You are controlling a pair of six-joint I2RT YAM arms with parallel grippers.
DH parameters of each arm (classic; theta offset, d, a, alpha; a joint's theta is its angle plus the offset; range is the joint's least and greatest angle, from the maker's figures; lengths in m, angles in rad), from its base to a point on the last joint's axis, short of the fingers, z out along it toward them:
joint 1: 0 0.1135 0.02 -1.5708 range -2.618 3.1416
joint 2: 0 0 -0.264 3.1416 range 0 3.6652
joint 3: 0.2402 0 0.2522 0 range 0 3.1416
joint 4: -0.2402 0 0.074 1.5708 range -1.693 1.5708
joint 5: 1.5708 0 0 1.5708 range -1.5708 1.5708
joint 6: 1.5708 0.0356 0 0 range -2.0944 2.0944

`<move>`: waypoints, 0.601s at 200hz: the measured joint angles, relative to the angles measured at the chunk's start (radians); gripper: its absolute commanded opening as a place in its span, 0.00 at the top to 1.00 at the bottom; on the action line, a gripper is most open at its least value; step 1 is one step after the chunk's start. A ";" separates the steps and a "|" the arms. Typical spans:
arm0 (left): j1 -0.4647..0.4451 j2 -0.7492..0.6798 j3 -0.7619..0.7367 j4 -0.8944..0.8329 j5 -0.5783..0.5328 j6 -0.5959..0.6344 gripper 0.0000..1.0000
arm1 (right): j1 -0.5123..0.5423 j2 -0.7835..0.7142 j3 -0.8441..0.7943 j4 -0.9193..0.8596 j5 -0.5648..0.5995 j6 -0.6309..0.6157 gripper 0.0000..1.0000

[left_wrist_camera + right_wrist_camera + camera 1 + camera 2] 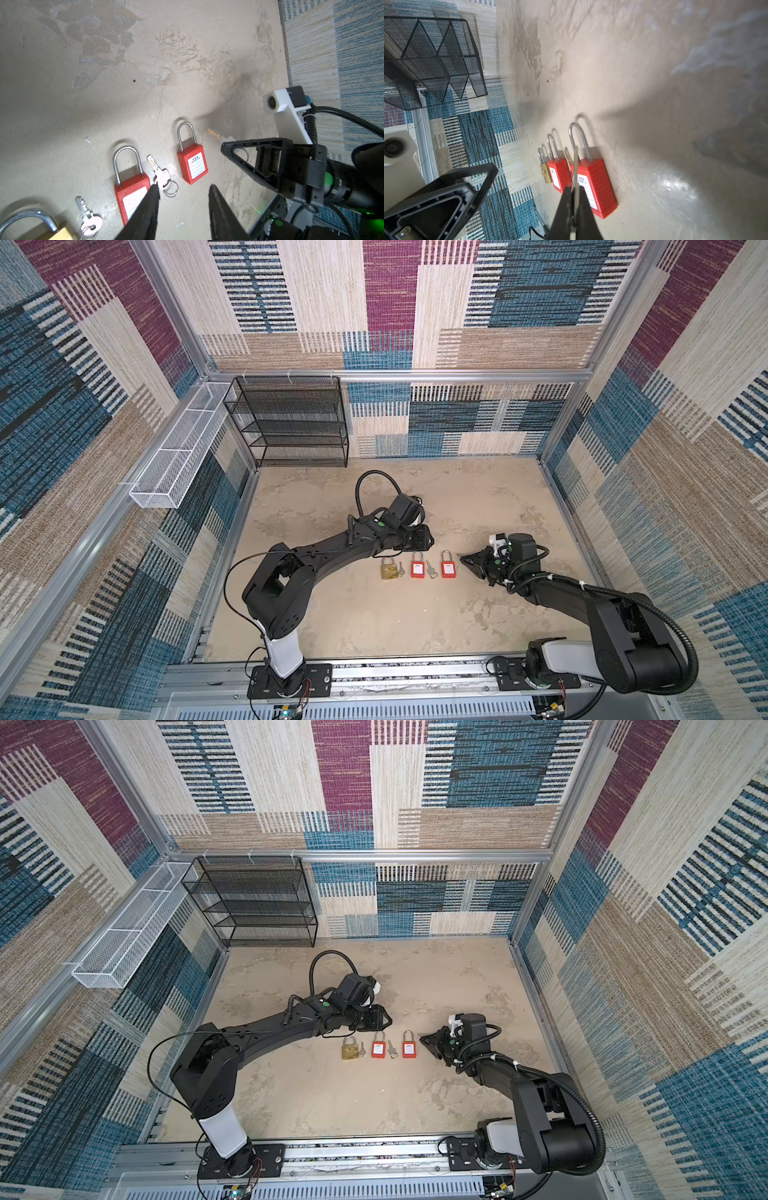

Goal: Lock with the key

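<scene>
in both top views the key in the right fingers (465, 560) is too small to make out. only the wrist views show the held key (215, 134), its blade poking out past the tips. the right arm reaches low over the counter (415, 626), its tips pointed at the end red padlock (447, 569) just beside them and clamped tight on that key. the left arm stretches out over the row with the left fingers (424, 538) apart and empty, above the middle red padlock (417, 569) and a loose key (431, 571). a brass padlock (389, 570) ends the row.
</scene>
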 measured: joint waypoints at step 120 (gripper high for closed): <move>0.005 0.003 0.010 -0.002 0.023 0.000 0.60 | 0.037 -0.073 0.029 -0.108 0.154 -0.028 0.28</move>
